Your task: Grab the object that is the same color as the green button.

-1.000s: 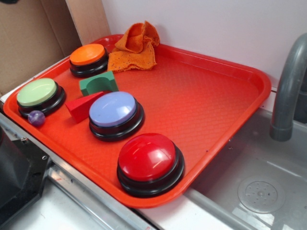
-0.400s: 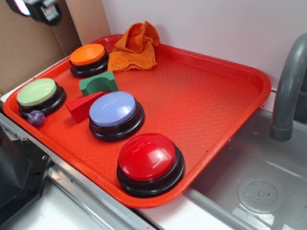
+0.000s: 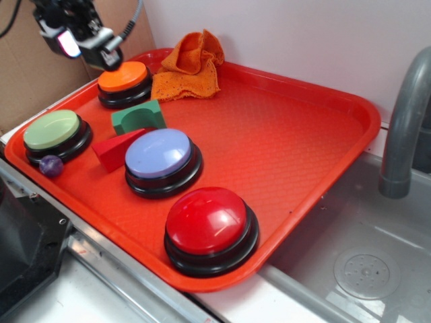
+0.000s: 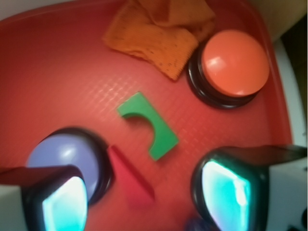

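The object, a small dark green block [image 3: 138,118] with an arch cutout, lies on the red tray [image 3: 289,134] between the orange and lavender buttons. The wrist view shows this green block [image 4: 149,126] below and ahead of the fingers. The pale green button [image 3: 52,129] sits at the tray's left edge; the wrist view shows only its black base, partly hidden behind the right finger. My gripper [image 3: 87,47] hovers high at the upper left, beside the orange button [image 3: 123,77]. In the wrist view the gripper [image 4: 147,199] is open with nothing held; far below the gap lies the red wedge [image 4: 130,180].
A red wedge [image 3: 114,149], lavender button [image 3: 161,153], red button [image 3: 207,221] and small purple ball [image 3: 51,165] share the tray. An orange cloth [image 3: 188,64] lies at the tray's back. A grey faucet [image 3: 404,121] and sink [image 3: 363,269] are on the right.
The gripper has come into view from the top left corner and moved down and to the right toward the orange button. Nothing on the tray has moved.
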`<act>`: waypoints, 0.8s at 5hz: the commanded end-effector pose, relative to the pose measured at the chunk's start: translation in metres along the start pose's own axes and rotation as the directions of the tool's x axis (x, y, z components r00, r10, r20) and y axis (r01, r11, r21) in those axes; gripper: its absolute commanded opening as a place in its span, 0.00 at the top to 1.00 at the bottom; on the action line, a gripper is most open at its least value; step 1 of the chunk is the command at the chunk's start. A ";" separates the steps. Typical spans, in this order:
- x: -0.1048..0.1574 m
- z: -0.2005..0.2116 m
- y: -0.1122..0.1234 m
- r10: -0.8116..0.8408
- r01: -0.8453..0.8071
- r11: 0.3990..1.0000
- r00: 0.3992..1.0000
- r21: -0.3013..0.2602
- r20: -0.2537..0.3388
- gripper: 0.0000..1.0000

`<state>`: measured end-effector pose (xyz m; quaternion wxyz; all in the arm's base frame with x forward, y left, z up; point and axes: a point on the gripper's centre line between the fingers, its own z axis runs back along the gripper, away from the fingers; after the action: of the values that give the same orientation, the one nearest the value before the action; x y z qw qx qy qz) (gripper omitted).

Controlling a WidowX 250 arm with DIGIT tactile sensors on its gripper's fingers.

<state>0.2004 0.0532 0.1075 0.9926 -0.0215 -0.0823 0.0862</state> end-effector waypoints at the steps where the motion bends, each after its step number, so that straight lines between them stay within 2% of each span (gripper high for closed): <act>1: 0.012 -0.037 0.027 0.051 -0.050 0.997 0.999 0.055 -0.009 0.00; 2: 0.014 -0.050 0.031 0.070 -0.069 0.995 0.997 0.069 -0.022 0.00; 4: 0.015 -0.069 0.030 0.073 -0.070 0.996 0.996 0.060 -0.054 0.00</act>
<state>0.2181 0.0783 0.0330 0.9915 -0.0027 -0.0339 0.1255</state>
